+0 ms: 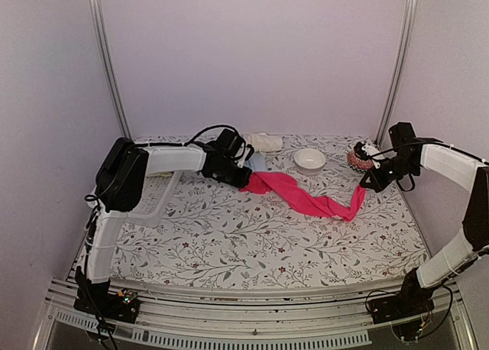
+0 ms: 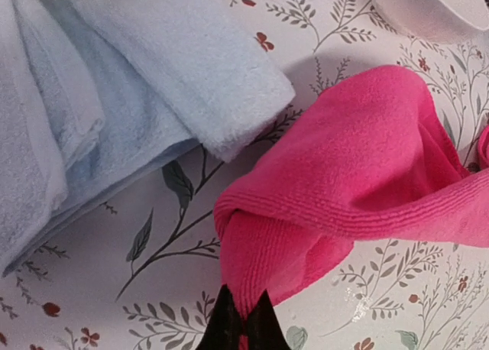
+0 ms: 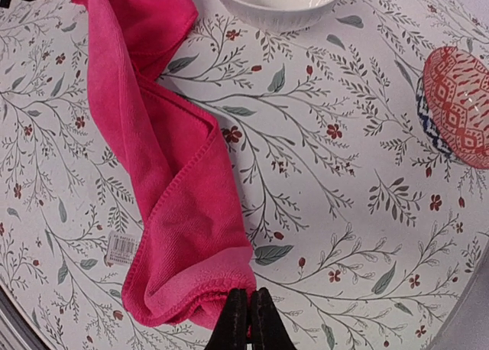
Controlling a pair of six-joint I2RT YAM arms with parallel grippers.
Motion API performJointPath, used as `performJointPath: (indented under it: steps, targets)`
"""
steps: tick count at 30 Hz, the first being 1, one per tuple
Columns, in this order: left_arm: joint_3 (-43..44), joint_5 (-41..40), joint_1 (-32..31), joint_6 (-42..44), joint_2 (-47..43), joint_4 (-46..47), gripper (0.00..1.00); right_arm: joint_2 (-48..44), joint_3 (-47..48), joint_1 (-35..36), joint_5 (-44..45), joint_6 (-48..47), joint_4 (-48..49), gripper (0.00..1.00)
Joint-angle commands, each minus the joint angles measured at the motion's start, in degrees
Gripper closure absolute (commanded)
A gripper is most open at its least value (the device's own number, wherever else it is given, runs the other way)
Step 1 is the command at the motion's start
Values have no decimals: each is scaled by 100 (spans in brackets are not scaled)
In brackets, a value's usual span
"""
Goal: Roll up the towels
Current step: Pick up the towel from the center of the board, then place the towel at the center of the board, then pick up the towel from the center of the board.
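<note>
A hot pink towel stretches across the back middle of the table, held at both ends. My left gripper is shut on its left end, seen in the left wrist view with pink cloth pinched between the fingertips. My right gripper is shut on its right end; the right wrist view shows the towel bunched at the jaws. A light blue towel lies folded just beside the left gripper. A cream towel lies at the back. The yellow-green towel is out of view.
A white bowl stands at the back middle, also in the right wrist view. A red patterned bowl sits at the back right. The floral table covering spans the table. A white label hangs from the pink towel.
</note>
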Motion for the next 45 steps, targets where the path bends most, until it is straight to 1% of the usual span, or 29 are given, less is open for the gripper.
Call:
performJointPath:
  steps: [1,4,5,6,9,11,12,14,16,17,20,22,23,26,29,31,34,38,41,45]
  targets:
    - [-15,-394,-30,496,-1021,-117,100,202,1120,-266,-406,274,-107,98]
    - [-443,-489,-66,987,-2103,17,100,225,1892,-788,-693,500,-325,97]
    - [-632,-571,-94,1056,-2570,24,100,196,1976,-976,-764,551,-371,98]
    - [-926,-614,-133,1081,-2772,35,100,132,1937,-1144,-783,546,-401,98]
    - [-2093,-121,-374,1069,-3646,102,100,-65,1297,-1287,-670,-4,-574,97]
    - [-2883,102,-678,1063,-4019,50,100,-215,695,-1286,-876,-628,-853,94]
    - [-3172,210,-823,1049,-4120,-146,97,-325,250,-1288,-1004,-990,-1012,91]
    - [-3456,730,-1056,1099,-4155,-824,83,-569,-323,-1288,-961,-1666,-1187,83]
    - [-3573,795,-1289,1071,-4174,-1507,72,-799,-690,-1289,-635,-2096,-1336,75]
    - [-3654,777,-1346,1071,-4246,-1755,69,-905,-815,-1297,-445,-2322,-1385,71]
    - [-3957,330,-1331,1044,-4692,-1587,59,-1142,-865,-1296,-227,-2493,-1372,62]
    - [-4087,173,-1106,1011,-4946,-1358,54,-1065,-652,-1297,-467,-2425,-1398,59]
    - [-4116,212,-985,965,-5004,-1248,53,-1009,-514,-1298,-628,-2366,-1424,59]
    - [-4133,124,-351,355,-4933,-973,54,-632,-209,-1047,-872,-2077,-1383,62]
    - [-3973,-1,-66,27,-4604,-853,58,-380,-176,-524,-673,-1920,-1082,67]
    - [-3873,37,5,-9,-4367,-703,62,-191,-91,-261,-556,-1777,-924,67]
    - [-3687,528,70,0,-3914,-554,66,192,77,46,-338,-1549,-624,70]
    - [-3473,1109,41,-193,-3475,-312,67,787,223,269,-43,-1225,-212,77]
    - [-3522,1336,7,-321,-3419,-29,67,1027,149,415,88,-1149,34,78]
    - [-3477,1432,-2,-373,-3315,16,67,1211,100,677,230,-1143,248,78]
